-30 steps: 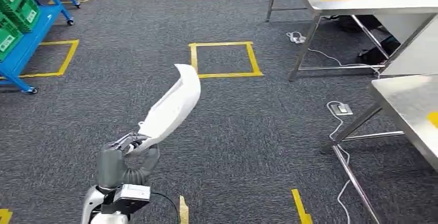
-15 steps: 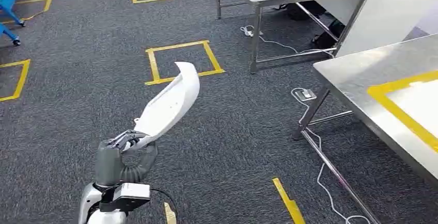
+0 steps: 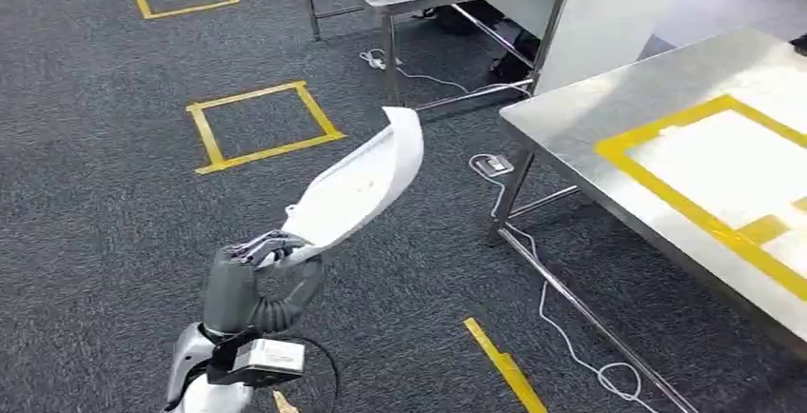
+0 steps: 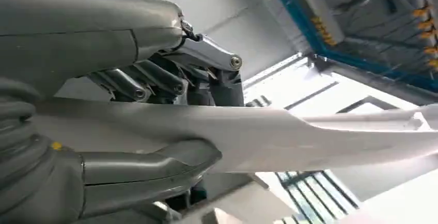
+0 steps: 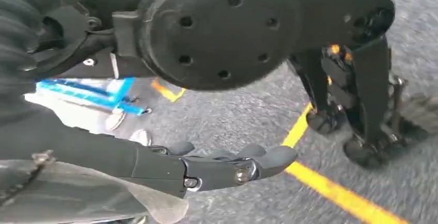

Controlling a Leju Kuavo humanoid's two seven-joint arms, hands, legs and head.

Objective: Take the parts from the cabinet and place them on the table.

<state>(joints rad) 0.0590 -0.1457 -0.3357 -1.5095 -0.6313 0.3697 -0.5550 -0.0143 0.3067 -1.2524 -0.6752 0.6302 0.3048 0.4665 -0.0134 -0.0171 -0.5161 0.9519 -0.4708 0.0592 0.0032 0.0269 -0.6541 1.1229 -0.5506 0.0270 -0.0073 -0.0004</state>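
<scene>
Whole head view swung since a second ago: blue rack gone, steel tabletop (image 3: 571,118) with yellow tape rectangle (image 3: 704,161) now near on right. Long white plastic part (image 3: 357,189) held aloft over carpet by left hand (image 3: 262,265). Right hand (image 5: 217,167) hanging, fingers extended, empty. Placement not yet done.

Dark grey carpet (image 3: 114,204) marked with yellow tape squares (image 3: 262,125); two steel tables (image 3: 609,137) stand at right; white cables (image 3: 561,323) trail beneath them.
</scene>
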